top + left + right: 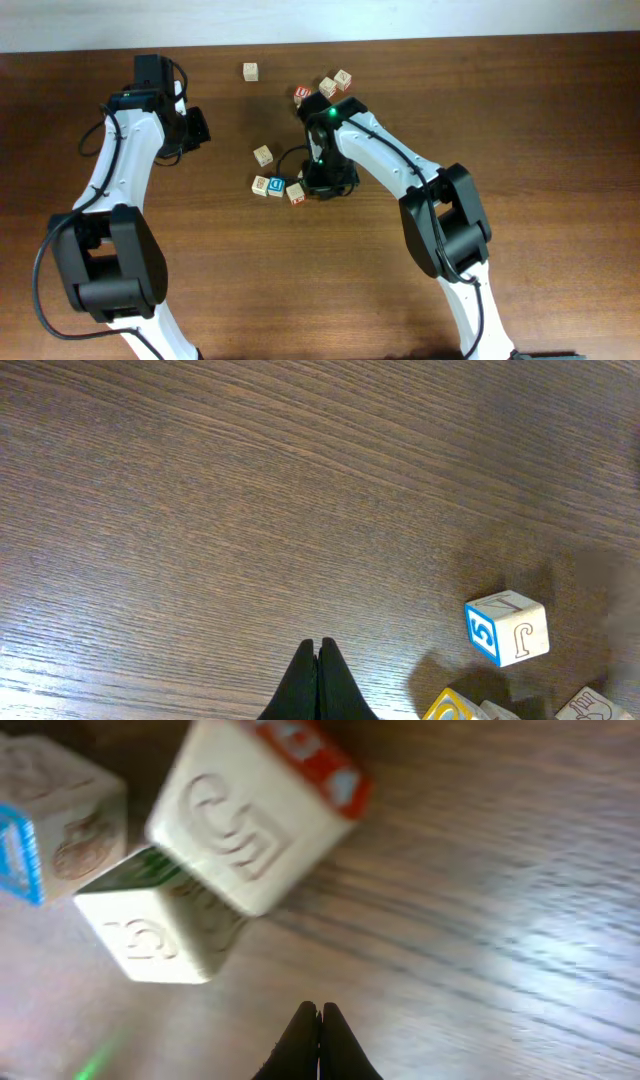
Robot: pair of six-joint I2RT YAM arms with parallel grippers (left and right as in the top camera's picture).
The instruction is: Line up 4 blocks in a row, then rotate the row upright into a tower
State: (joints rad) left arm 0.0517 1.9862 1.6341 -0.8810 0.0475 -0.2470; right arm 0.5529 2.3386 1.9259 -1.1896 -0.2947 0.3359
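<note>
Blocks lie on the table; left pincer and right pincer are closed, empty.

1. A close-set row of three blocks bars the right gripper at its 9 o'clock.
2. A lone block stands near at 10 o'clock.
3. A cluster of three blocks crowds 12 o'clock.
4. Bare table lies open toward 7 o'clock.
</note>
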